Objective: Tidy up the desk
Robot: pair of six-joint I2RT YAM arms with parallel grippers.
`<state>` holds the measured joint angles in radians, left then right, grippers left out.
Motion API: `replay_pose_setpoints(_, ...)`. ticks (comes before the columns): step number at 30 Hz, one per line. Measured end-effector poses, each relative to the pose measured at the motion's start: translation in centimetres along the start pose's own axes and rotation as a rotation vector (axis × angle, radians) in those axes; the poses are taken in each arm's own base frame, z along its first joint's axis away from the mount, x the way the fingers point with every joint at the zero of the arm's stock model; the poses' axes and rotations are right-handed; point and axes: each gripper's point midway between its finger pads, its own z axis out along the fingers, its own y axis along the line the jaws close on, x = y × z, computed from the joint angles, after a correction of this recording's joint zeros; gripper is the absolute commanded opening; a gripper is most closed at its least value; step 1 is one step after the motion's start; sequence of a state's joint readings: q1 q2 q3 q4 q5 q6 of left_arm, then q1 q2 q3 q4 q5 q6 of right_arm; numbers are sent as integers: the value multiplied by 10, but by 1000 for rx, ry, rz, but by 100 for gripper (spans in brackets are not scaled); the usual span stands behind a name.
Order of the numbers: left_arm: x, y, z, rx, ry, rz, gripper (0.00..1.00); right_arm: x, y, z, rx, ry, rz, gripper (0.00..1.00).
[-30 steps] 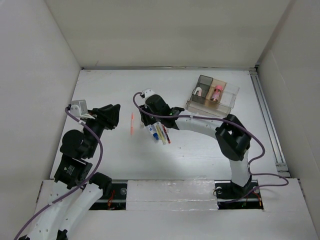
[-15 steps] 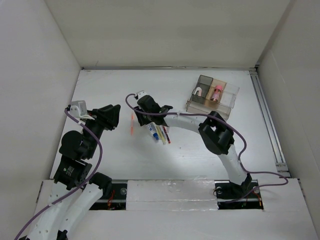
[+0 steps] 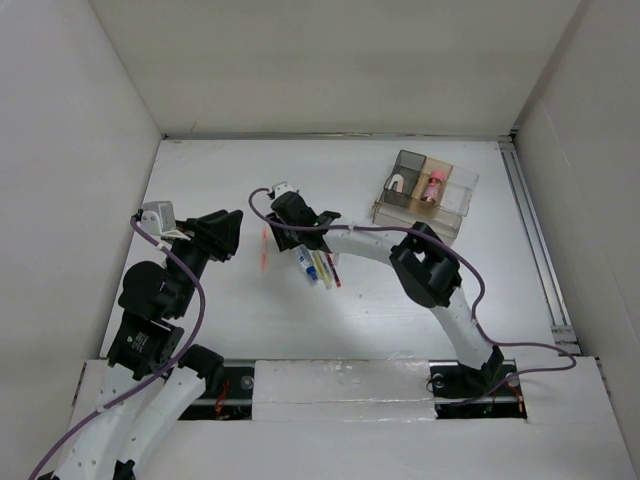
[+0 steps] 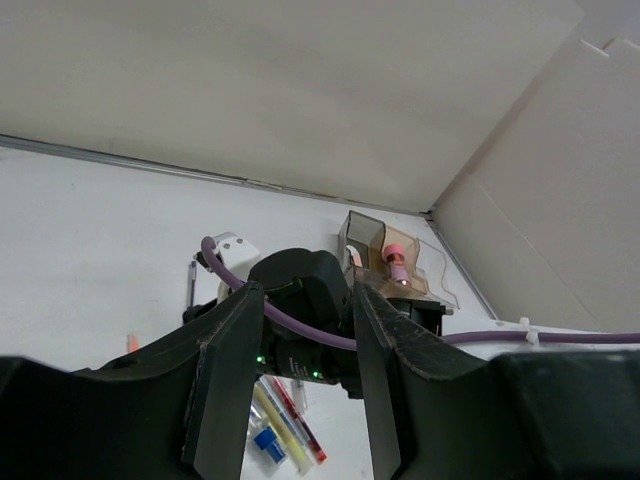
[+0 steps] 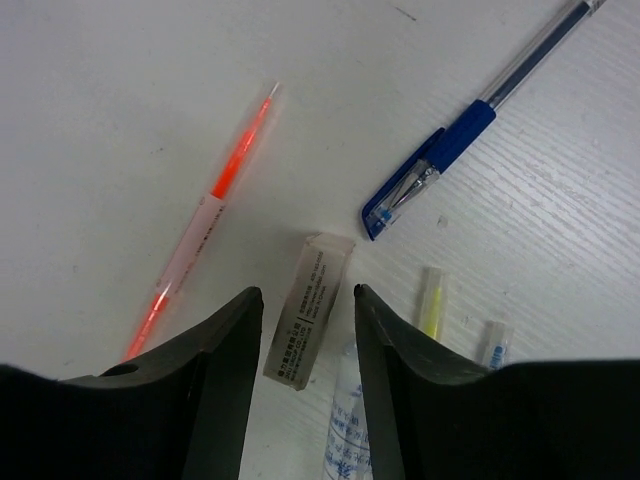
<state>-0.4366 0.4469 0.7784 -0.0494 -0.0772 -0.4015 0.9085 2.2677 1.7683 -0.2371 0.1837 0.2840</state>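
The desk (image 3: 200, 180) is a bare white tabletop boxed in by white panels (image 3: 330, 60), with a rail (image 3: 530, 230) down its right edge. A clear tray (image 3: 415, 216) sits far right. Pens lie mid-desk.

Only the right wrist view shows what sits under the right gripper (image 5: 305, 292). Its jaws stand apart on either side of a small clear case (image 5: 312, 310), and it is not clear that they touch it. An orange pen (image 5: 215, 200) lies to the left, a blue pen (image 5: 450, 150) far right and a yellow one (image 5: 431, 300) near right. From above, the gripper hides the case.

The left gripper (image 4: 305, 290) hangs at the left, its jaws apart and holding nothing.

Since a second ago, the right gripper has shifted left towards the orange pen and its elbow has swung left. The left arm has barely moved.
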Motion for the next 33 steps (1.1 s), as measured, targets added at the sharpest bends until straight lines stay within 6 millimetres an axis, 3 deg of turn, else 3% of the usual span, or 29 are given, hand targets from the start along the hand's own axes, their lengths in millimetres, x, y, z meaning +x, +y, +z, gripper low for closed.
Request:
replay_pose_setpoints(4, 0, 0, 0, 2, 1, 0, 38, 8, -4, 5, 22, 14, -2, 48)
replay_pose_setpoints(9, -1, -2, -1, 9, -2, 0, 37, 19, -10, 9, 44, 21, 5, 17)
replay_pose_setpoints(13, 0, -3, -2, 17, 2, 1, 37, 18, -10, 6, 35, -7, 19, 11)
replay_pose_setpoints(17, 0, -3, -2, 19, 3, 3, 37, 15, -9, -16, -25, -33, 42, 10)
replay_pose_setpoints(20, 0, -4, -2, 23, 4, 3, 37, -15, -16, -46, -87, -110, 94, 11)
replay_pose_setpoints(23, 0, -5, -2, 27, 6, 4, 37, -63, -55, -85, -104, -240, 174, 11)
replay_pose_setpoints(27, 0, -7, -3, 39, 6, 4, 38, -112, -150, -118, -29, -388, 293, 10)
replay_pose_setpoints(29, -1, -8, -3, 46, 3, 5, 38, -115, -204, -121, 46, -409, 348, 9)
replay_pose_setpoints(31, 0, -9, -3, 50, 5, 6, 38, -105, -258, -123, 132, -397, 402, 9)
replay_pose_setpoints(33, -1, -9, -3, 51, 4, 7, 38, -90, -298, -124, 201, -371, 448, 8)
